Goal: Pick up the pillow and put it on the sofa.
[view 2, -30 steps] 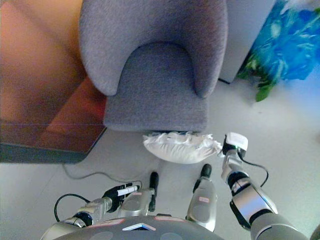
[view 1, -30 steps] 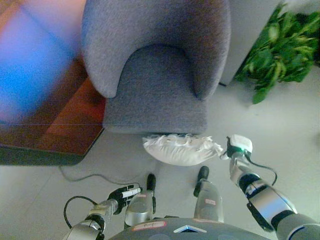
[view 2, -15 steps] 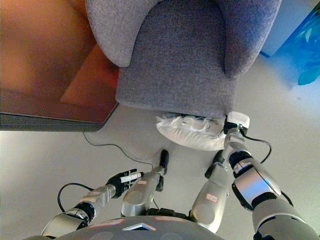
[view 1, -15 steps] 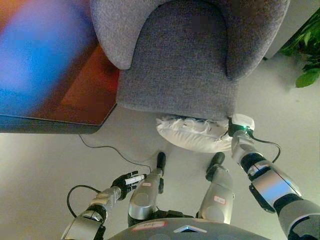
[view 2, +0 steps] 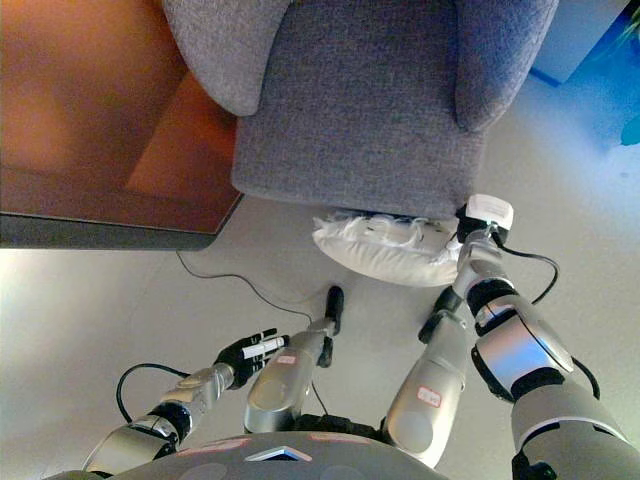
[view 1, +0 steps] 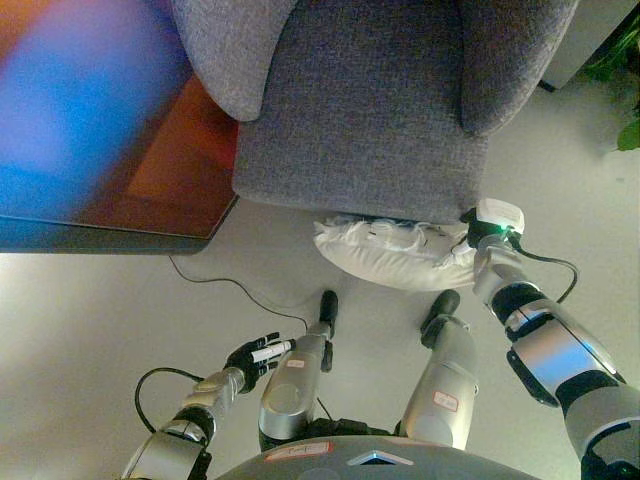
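A pale floor fills the lower half of the scene, with a grey sofa at twelve o'clock and a reddish-brown desk at ten o'clock.

The right hand reaches to the pillow's right end at about three o'clock of it. Its fingers are hidden behind the wrist and the cloth, so I cannot tell whether they are curled on it or merely against it. The left hand hangs at seven o'clock, well apart from the work, fingers relaxed and holding nothing.

Inward from the right hand lies the white pillow, on the floor and pressed against the foot of the sofa, its far edge tucked under the seat front. A thin dark cord trails across the floor at nine o'clock of the pillow.

The risk, as I judge it: a one-ended hold on so soft a thing may let it sag and slip, or snag on the sofa's lower edge as it rises; the seat front would cause that.

The right eye view shows more of the right forearm crossing the pillow's corner; the left eye view shows a green plant at two o'clock more plainly.
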Robot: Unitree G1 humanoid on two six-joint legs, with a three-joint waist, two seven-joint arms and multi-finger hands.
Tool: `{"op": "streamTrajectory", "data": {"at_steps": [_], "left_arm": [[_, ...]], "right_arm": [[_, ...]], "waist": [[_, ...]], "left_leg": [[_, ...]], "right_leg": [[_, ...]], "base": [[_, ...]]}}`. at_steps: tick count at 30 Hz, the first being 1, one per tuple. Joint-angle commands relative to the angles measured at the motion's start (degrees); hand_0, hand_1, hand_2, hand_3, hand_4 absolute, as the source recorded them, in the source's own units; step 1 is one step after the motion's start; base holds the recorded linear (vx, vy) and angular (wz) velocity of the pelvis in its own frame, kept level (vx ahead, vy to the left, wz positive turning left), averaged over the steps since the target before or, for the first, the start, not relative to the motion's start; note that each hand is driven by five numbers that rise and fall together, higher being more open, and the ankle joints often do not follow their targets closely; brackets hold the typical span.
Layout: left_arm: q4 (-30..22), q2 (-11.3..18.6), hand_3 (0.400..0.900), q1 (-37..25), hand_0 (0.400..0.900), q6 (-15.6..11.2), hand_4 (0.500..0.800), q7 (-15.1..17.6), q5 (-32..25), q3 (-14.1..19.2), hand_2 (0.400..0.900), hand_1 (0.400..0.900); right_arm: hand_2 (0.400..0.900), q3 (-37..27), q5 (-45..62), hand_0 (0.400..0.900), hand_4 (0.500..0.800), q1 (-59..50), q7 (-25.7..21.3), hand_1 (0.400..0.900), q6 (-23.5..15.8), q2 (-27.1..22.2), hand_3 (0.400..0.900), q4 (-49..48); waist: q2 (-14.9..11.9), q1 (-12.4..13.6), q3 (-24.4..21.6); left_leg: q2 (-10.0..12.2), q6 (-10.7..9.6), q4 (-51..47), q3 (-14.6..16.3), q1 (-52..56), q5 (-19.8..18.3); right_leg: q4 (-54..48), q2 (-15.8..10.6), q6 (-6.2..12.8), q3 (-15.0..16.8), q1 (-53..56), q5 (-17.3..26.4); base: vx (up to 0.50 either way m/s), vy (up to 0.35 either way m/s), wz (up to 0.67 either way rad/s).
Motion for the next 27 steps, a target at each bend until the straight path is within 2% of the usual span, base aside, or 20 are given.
{"op": "streamTrajectory", "data": {"at_steps": [1, 8, 14, 20, 21, 27], "left_arm": [[2.76, 1.54, 0.900, 3.77, 0.900, 1.17, 0.800, 1.69, -1.70, -4.80, 0.900, 0.900], [1.72, 1.46, 0.900, 4.30, 0.900, 0.24, 0.800, 1.62, -3.30, -5.30, 0.900, 0.900], [0.61, 1.65, 0.900, 5.32, 0.900, -1.00, 0.800, 2.57, -5.05, -6.13, 0.900, 0.900], [-0.30, 2.24, 0.900, 4.63, 0.900, -0.66, 0.800, 3.14, -6.45, -6.54, 0.900, 0.900], [-0.29, 2.25, 0.900, 4.85, 0.900, -0.92, 0.800, 3.20, -6.53, -6.64, 0.900, 0.900], [-1.28, 3.14, 0.900, 5.93, 0.900, -1.03, 0.800, 3.03, -8.48, -6.99, 0.900, 0.900]], "right_arm": [[0.900, 2.11, 3.34, 0.900, 0.800, -6.09, -0.02, 0.900, -0.51, -3.15, 0.900, 1.67], [0.900, 2.85, 5.17, 0.900, 0.800, -9.18, 1.82, 0.900, -1.91, -3.92, 0.900, 1.62], [0.900, 4.66, 5.37, 0.900, 0.800, -11.98, 7.15, 0.900, -5.14, -4.36, 0.900, 1.92], [0.900, 5.95, 6.72, 0.900, 0.800, -14.68, 7.41, 0.900, -5.51, -4.56, 0.900, 1.82], [0.900, 6.07, 7.09, 0.900, 0.800, -15.04, 7.49, 0.900, -5.77, -4.61, 0.900, 1.93], [0.900, 7.37, 11.60, 0.900, 0.800, -18.51, 11.24, 0.900, -6.86, -5.10, 0.900, 1.08]], "waist": [[2.32, 2.85, 3.42], [2.58, 3.35, 5.44], [2.64, 3.88, 7.36], [2.43, 4.43, 8.94], [2.56, 4.63, 9.29], [2.76, 5.21, 9.53]], "left_leg": [[4.03, 0.92, 3.01, -3.74, 5.52, -8.07], [3.75, 1.22, 8.08, -4.24, 0.71, -8.47], [3.79, 1.33, 12.13, -3.93, -4.54, -7.72], [3.15, 2.14, 16.09, -3.86, -10.38, -7.28], [3.22, 2.13, 17.44, -3.97, -10.64, -8.90], [1.91, 3.04, 24.87, -3.92, -19.44, -9.53]], "right_leg": [[4.01, -4.95, 9.03, 10.45, -9.90, 9.49], [6.62, -4.32, 8.74, 11.45, -11.08, 7.52], [6.95, -3.18, 8.50, 11.37, -10.81, 5.36], [7.25, -2.17, 7.62, 10.60, -11.22, 4.12], [8.92, -1.99, 8.14, 10.98, -11.26, 2.20], [10.93, -1.27, 6.70, 10.99, -13.85, 0.95]], "base": [[-0.09, 0.017, -0.06], [-0.04, -0.004, -0.07], [-0.02, -0.005, -0.09], [-0.03, -0.017, -0.09], [0.02, -0.027, -0.07], [-0.04, 0.007, -0.06]]}}
